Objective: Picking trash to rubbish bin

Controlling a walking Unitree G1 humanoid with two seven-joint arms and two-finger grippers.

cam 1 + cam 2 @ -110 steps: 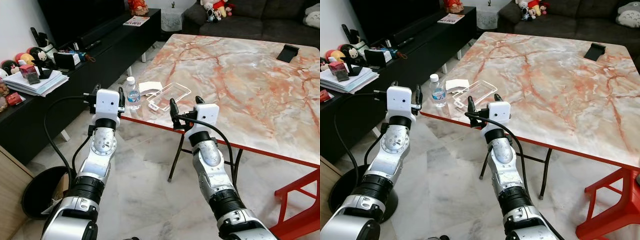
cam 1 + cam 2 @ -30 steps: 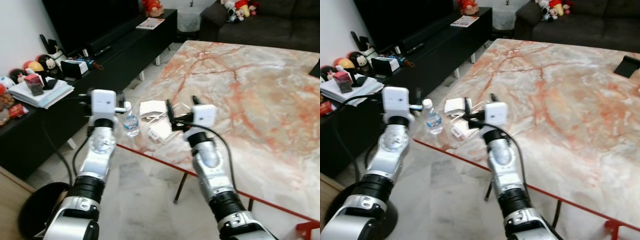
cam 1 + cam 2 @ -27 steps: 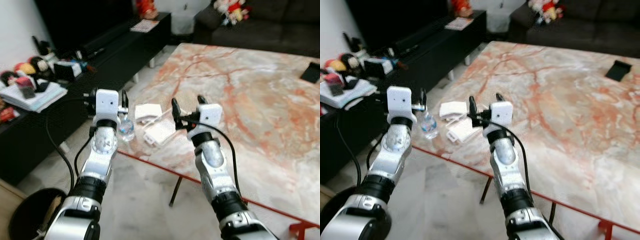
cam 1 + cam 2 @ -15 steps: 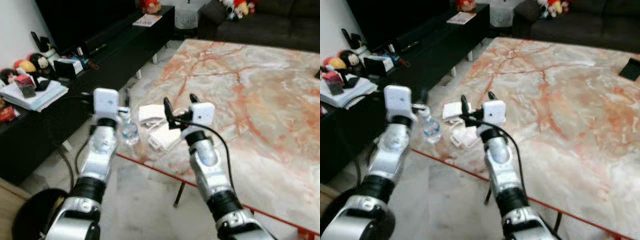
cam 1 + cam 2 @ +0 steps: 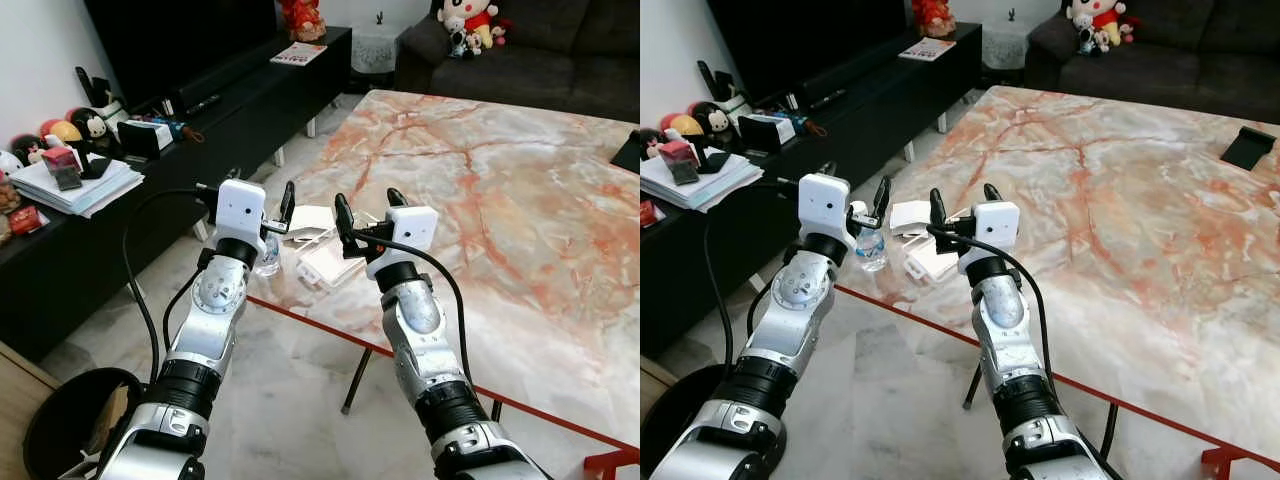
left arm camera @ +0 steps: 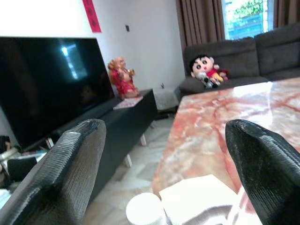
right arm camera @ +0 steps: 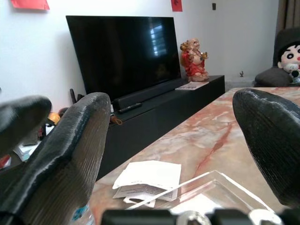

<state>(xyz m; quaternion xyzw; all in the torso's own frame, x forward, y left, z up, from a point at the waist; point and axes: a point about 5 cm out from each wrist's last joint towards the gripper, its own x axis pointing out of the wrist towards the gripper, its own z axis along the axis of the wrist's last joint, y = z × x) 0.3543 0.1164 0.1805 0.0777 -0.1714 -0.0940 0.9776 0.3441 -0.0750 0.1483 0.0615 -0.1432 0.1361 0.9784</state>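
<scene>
A small clear water bottle [image 5: 871, 246] with a white cap stands upright at the near left corner of the marble table, a little left of the middle of the frame. Just to its right lie a folded white paper [image 5: 910, 215] and a clear flat plastic tray [image 5: 333, 263], which rests on the table with something white inside it. A round black rubbish bin [image 5: 62, 420] stands on the floor in the lower left corner of the frame, with something brown inside.

Both arms reach forward, left claw [image 5: 258, 205] and right claw [image 5: 367, 212] spread wide, level.
</scene>
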